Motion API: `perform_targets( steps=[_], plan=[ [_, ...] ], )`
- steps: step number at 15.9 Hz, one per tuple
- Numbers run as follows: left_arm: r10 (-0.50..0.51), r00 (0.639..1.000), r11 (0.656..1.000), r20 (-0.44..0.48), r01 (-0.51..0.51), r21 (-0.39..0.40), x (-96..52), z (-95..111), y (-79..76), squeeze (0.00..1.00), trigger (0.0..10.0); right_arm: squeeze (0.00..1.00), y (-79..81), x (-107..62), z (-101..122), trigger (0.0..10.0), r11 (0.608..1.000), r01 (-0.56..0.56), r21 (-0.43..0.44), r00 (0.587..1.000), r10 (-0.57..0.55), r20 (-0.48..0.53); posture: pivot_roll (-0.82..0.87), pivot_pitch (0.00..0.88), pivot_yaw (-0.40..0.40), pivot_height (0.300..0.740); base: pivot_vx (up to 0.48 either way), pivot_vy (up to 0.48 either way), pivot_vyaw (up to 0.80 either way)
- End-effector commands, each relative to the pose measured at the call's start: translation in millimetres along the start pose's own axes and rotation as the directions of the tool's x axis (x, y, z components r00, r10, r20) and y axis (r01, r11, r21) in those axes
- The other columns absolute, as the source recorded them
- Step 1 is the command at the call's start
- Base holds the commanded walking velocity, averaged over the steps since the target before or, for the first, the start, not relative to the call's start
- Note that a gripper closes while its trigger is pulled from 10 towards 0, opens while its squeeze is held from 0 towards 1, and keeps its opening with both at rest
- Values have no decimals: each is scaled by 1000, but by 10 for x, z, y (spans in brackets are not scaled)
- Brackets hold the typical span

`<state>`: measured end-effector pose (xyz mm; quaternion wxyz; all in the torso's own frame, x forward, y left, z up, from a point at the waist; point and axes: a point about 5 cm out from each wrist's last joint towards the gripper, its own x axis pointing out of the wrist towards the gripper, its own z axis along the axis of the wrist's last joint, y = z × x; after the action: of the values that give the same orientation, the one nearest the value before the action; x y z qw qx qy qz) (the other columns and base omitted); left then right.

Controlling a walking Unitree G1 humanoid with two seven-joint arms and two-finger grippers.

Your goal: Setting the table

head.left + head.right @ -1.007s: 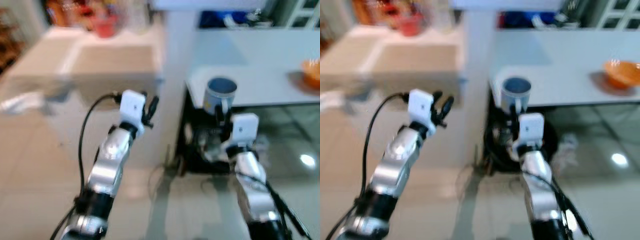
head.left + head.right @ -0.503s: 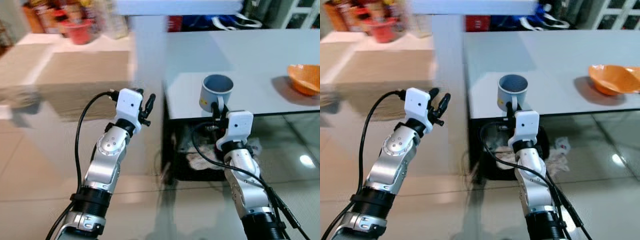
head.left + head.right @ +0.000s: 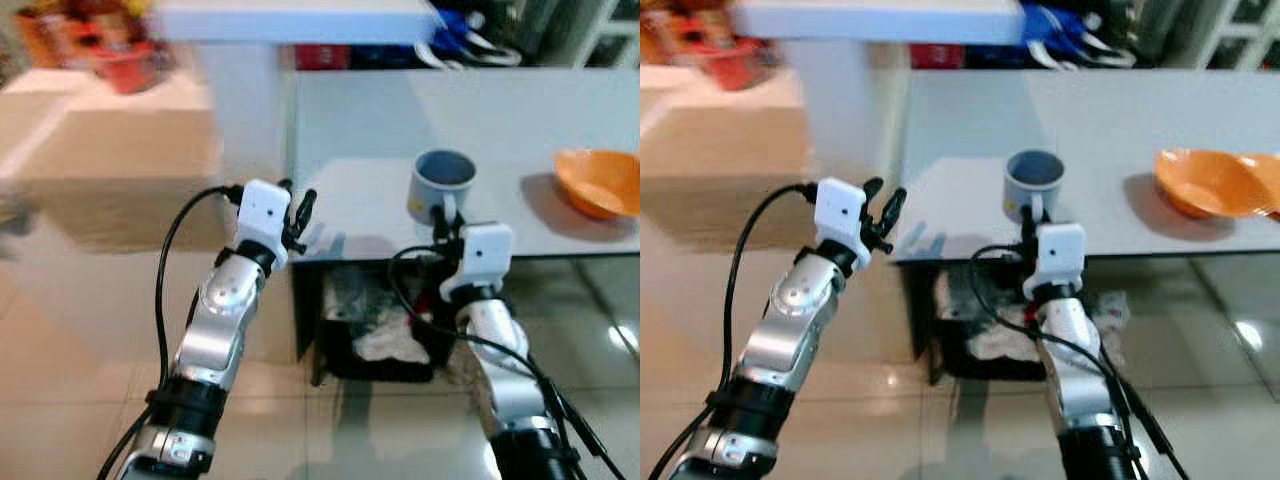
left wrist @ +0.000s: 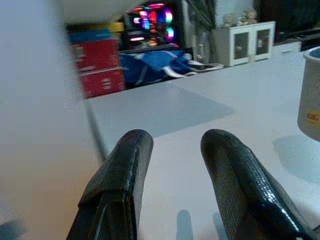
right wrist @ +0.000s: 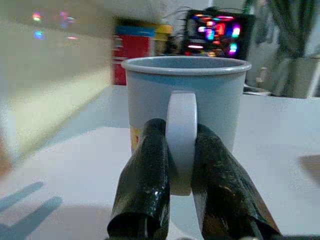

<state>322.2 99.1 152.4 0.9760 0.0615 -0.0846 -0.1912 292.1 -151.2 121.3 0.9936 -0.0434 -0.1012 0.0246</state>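
Grey mug [image 3: 1033, 184] is pinched by its handle in the right gripper [image 5: 181, 165], above table [image 3: 1120, 120]; unreleased. Left gripper [image 4: 175, 175] is spread, empty.

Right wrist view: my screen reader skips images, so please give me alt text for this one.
Two black fingers of the right gripper pinch the white handle of an upright pale blue-grey ceramic mug with a yellow mark on its side. The mug is held above a pale grey tabletop, with blurred red boxes and coloured lights behind.
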Motion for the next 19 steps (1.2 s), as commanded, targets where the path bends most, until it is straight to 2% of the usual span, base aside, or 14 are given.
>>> perform_targets(
  steps=[1, 7, 15, 19],
  plan=[
    [-30, 999, 1000, 21, 29, 11, 42, 53, -84, 0, 10000, 0, -122, 12, 101, 0, 999, 44, -26, 998, -43, 53, 22, 0, 24, 740, 326, -349, 0],
    [-36, 999, 999, 19, 35, 7, 50, 40, -81, 0, 10000, 0, -146, -13, 87, 0, 998, 50, -37, 997, -48, 53, 17, 0, 25, 740, 329, -346, 0],
    [-40, 998, 999, 45, 40, -4, 58, 69, -113, 0, 10000, 0, -236, 61, 280, 0, 994, 90, -67, 986, -80, 145, 10, 0, 25, 740, 325, -350, 0],
    [-87, 995, 996, 46, 88, -8, 42, 66, -169, 0, 10000, 0, -239, 51, 264, 0, 993, 91, -71, 987, -80, 142, 10, 0, 27, 740, 325, -350, 0]
  ],
)
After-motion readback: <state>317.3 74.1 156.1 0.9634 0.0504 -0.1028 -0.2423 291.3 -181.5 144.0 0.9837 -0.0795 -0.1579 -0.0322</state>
